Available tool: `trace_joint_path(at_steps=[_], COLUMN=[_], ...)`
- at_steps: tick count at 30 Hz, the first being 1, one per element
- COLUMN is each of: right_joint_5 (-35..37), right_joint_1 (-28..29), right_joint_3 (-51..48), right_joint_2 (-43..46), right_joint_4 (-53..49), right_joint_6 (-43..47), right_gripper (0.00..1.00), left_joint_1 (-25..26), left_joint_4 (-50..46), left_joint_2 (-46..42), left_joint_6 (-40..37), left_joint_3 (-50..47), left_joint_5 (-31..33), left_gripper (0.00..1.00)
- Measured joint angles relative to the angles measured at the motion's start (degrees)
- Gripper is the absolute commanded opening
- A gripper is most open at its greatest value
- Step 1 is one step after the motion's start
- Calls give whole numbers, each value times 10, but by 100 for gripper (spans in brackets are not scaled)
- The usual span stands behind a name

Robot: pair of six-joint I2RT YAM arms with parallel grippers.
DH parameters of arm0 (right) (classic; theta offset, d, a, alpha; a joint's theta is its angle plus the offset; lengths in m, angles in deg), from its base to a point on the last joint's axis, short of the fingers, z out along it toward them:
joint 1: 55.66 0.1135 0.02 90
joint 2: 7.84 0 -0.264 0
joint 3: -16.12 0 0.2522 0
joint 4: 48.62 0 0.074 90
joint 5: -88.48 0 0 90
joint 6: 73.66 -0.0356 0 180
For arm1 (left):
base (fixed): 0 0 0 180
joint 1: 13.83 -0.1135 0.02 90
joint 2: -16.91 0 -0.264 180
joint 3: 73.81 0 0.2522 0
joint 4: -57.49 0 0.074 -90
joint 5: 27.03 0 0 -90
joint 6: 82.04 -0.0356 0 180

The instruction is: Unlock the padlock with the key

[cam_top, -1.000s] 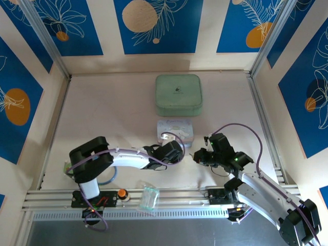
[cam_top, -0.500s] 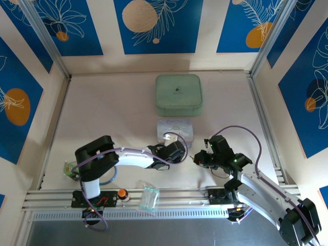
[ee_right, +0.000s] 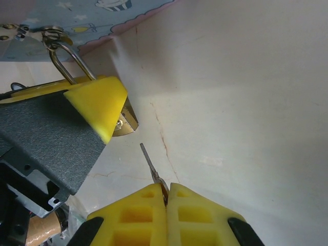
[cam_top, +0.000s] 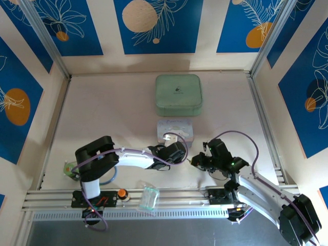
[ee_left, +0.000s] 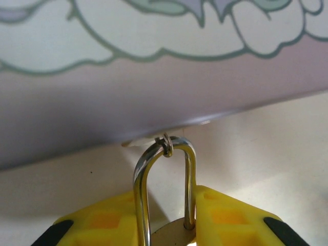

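Close now: the left gripper (ee_left: pixel 166 205) pinches the brass padlock (ee_right: pixel 126 122) between its yellow pads, low over the table (ee_right: pixel 230 102) beside the cartoon tin (ee_left: pixel 154 61). The right gripper (ee_right: pixel 166 197), jaws pressed together, holds the thin key (ee_right: pixel 149 162) by its head, tip near the lock's base. A slightly off-angle push could miss the keyway, swivel the key, or twist the lock loose.

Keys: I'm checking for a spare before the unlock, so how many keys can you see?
1. The key is pinched in the right gripper, its blade pointing toward the padlock. Another could lie hidden under the arms.
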Motion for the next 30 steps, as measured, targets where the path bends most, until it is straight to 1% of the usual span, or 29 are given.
trace_joint_path(at_steps=[1,5,9,15,20,22,30], right_joint_5=[0,-5,-11,-12,-13,-15,-19], right_joint_1=[0,0,0,5,5,5,9], right_joint_3=[0,-1,-25,-38,-38,-38,-42], right_joint_2=[0,0,0,0,0,0,0], right_joint_4=[2,15,56,67,75,83,88], right_joint_6=[-2,-18,-54,-78,-88,-93,-101], right_gripper=[0,0,0,0,0,0,0], left_joint_1=[0,0,0,0,-4,-5,-5], left_joint_4=[1,18,37,52,87,94,93], left_joint_2=[0,-4,-19,-33,-31,-29,-26], left_joint_6=[0,8,30,59,85,94,99], left_joint_3=[0,-11,-31,-43,-59,-59,-59], left_joint_5=[0,1,2,-4,-18,-21,-24], left_gripper=[6,3,0,0,0,8,11])
